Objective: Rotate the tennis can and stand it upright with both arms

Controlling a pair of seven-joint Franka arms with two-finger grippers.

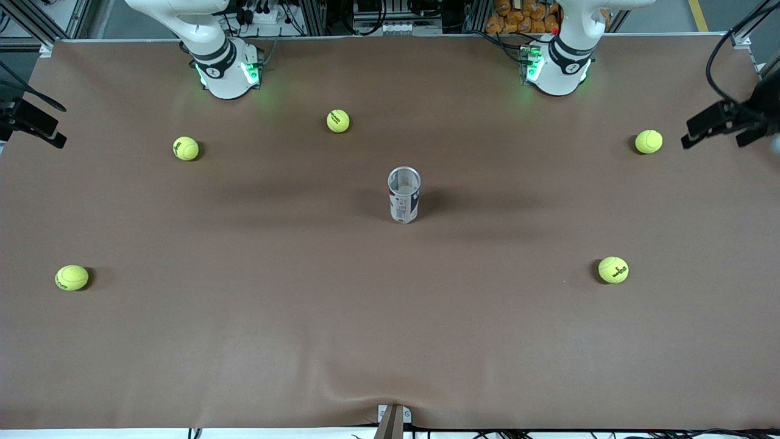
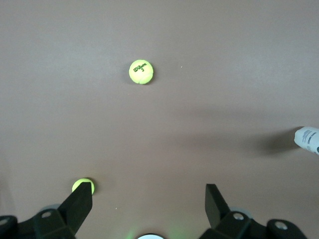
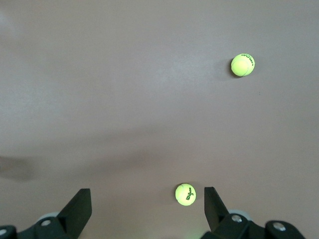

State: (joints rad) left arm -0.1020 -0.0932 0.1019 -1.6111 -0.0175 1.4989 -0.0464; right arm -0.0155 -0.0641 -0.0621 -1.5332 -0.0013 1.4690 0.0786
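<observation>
The tennis can [image 1: 404,195] stands upright near the middle of the table, its open silvery rim on top and its white and dark-blue label facing the front camera. Only its edge shows in the left wrist view [image 2: 308,140]. Both arms are raised over the table ends, and their hands show at the edges of the front view. My left gripper [image 2: 148,191] is open and empty, high over the bare table. My right gripper [image 3: 147,196] is open and empty too, high over the table, with a ball between its fingers far below.
Several yellow-green tennis balls lie scattered: two toward the left arm's end [image 1: 648,141] [image 1: 613,269], three toward the right arm's end [image 1: 338,121] [image 1: 186,148] [image 1: 72,277]. My black grippers [image 1: 725,122] [image 1: 30,125] jut over both table ends.
</observation>
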